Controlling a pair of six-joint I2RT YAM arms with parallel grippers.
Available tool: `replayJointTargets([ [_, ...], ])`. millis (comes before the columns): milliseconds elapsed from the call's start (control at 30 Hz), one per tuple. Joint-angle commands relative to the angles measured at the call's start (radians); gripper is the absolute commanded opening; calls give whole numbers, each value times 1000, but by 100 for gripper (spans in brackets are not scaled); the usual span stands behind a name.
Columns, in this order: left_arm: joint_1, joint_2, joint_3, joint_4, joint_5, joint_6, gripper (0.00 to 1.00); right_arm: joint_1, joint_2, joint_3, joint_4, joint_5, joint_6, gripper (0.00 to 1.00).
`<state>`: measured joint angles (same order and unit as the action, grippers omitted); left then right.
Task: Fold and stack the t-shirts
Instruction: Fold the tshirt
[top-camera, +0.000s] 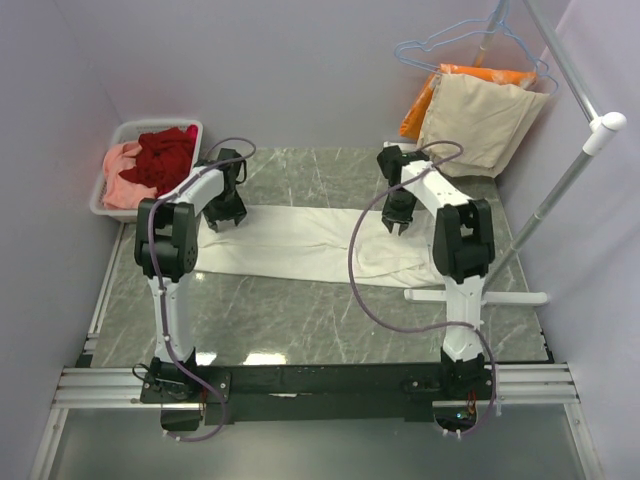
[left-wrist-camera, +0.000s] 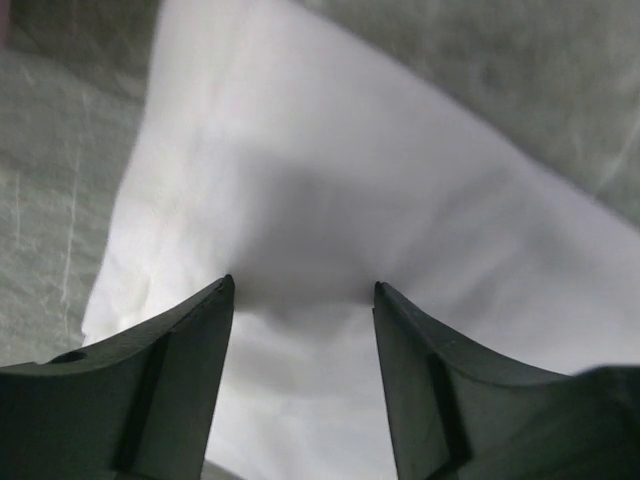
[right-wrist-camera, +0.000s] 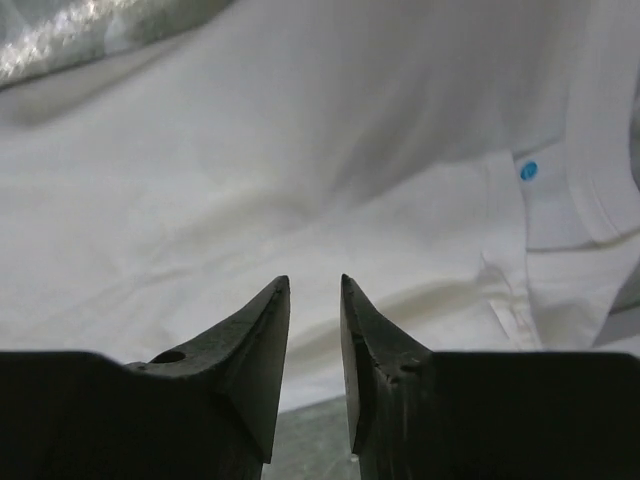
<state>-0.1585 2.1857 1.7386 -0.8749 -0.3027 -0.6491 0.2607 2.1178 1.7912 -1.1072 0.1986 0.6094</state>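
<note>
Two hands hang low over one white t-shirt (top-camera: 290, 240), which lies flat on the marbled grey-green tabletop (top-camera: 300, 325) as a long band running from left to right. The left hand (left-wrist-camera: 303, 285) is over the band's left end, with its dark fingers (left-wrist-camera: 190, 350) spread wide and nothing between them. In the left wrist view the cloth below narrows to a corner at the top of the picture, with bare tabletop on either side. The right hand (right-wrist-camera: 314, 280) is over the band's right end, where the cloth bunches into soft folds. Its jaws stand close together with only a narrow slit between them, and they grip nothing. In the right wrist view the shirt fills most of the picture, and the ribbed collar (right-wrist-camera: 600, 190) shows at the right edge with a small blue dot (right-wrist-camera: 529, 170) just beside it. No print can be made out on the cloth facing up.

At the far left corner of the tabletop stands a pale basket (top-camera: 104, 195). It holds a crumpled dark red t-shirt (top-camera: 165, 155), with a salmon pink t-shirt (top-camera: 120, 182) beside it on the left. At the far right a beige cloth (top-camera: 480, 120) hangs in front of an orange cloth (top-camera: 415, 112), with light blue wire hangers (top-camera: 450, 45) above them. A white rack pole (top-camera: 560, 190) slants down to a white foot (top-camera: 480, 296) resting on the tabletop beside the right arm.
</note>
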Motion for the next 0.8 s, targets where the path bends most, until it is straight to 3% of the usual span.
replayJointTargets([
  [0,-58,-139,-68,14,23,42,66,-9,94,83,-62,24,4,36],
  [233,-61,-242,-149,30,71,66,73,-15,105,30,-40,42,-16,47],
  [533,-61,-149,-133,-62,-4,48,74,-20,142,31,-55,18,-14,47],
  [767,-61,-81,-128,-162,-52,17,73,-35,221,157,-118,21,-25,45],
])
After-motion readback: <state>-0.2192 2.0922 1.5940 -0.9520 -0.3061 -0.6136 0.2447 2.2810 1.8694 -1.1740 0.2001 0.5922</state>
